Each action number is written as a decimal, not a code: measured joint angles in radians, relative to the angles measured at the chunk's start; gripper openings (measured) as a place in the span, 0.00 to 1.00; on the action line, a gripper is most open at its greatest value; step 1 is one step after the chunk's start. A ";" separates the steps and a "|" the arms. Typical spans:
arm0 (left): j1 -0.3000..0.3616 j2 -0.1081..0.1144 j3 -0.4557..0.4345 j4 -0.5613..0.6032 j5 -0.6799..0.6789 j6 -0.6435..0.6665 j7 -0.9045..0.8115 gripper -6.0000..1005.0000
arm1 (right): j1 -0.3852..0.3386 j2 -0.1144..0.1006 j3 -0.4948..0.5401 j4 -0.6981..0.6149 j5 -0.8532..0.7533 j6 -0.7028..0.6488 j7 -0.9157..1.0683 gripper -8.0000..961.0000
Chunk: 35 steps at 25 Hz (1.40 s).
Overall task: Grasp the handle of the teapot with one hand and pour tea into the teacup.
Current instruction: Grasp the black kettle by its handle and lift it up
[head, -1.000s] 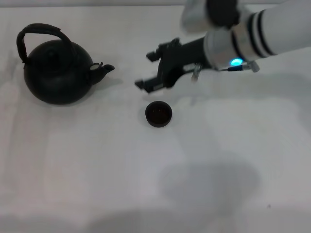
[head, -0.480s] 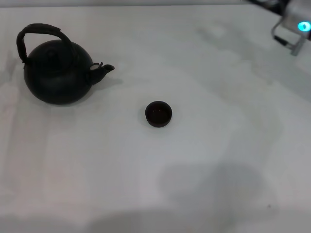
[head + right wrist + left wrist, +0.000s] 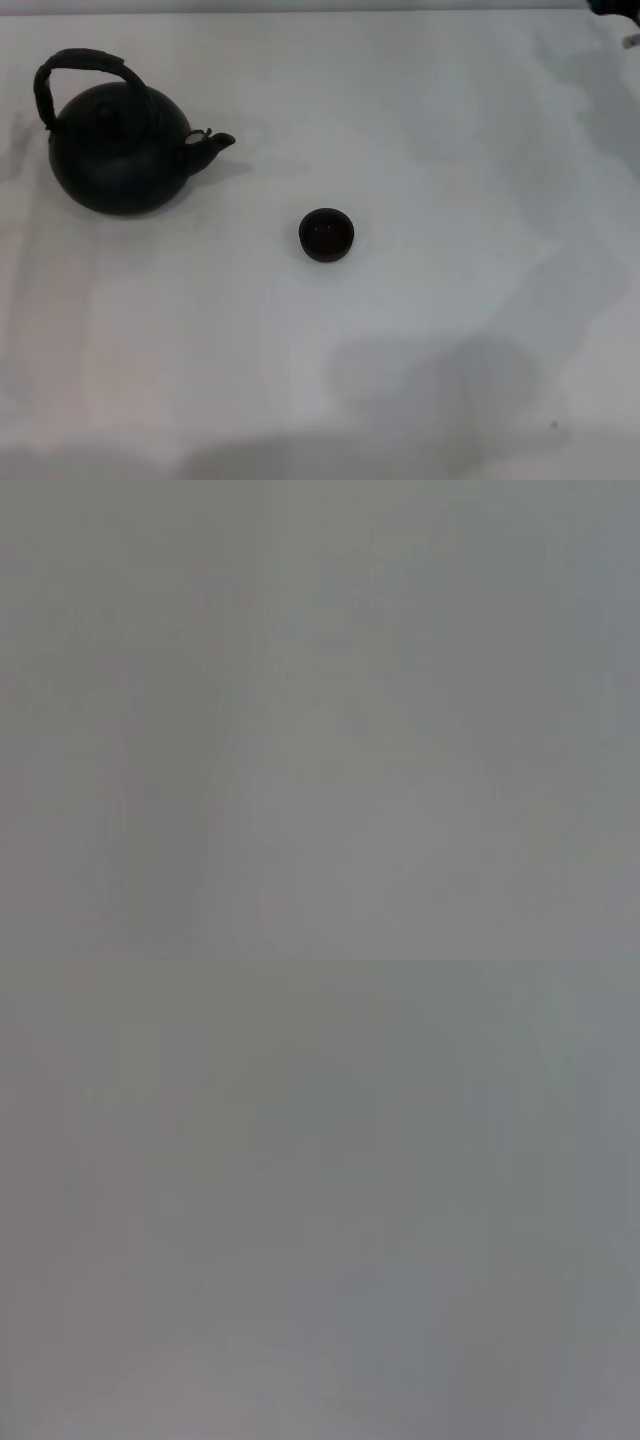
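Note:
In the head view a round matte-black teapot stands upright at the far left of the white table. Its arched black handle loops over the top and its short spout points right. The small dark teacup sits upright near the table's middle, well apart from the spout. No gripper holds either one. Only a dark sliver of the right arm shows at the top right corner, with its gripper out of view. The left arm is not in view. Both wrist views show only plain grey.
The white table stretches across the whole head view, with its far edge along the top. A soft grey shadow lies on the table near the front, right of centre.
The right arm, which hung just behind the teacup a second ago, has pulled back up and to the right until almost out of view. Teapot and teacup have not moved.

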State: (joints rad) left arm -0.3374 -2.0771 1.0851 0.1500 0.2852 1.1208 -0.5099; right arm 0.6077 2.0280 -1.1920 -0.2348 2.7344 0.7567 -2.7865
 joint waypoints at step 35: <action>-0.038 0.000 0.244 -0.055 0.055 0.010 0.085 0.72 | 0.020 -0.004 0.347 0.107 0.015 -0.076 0.028 0.86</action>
State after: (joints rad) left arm -0.3750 -2.0774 1.3295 0.0949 0.3403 1.1308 -0.4251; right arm 0.6272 2.0236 -0.8448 -0.1275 2.7496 0.6809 -2.7590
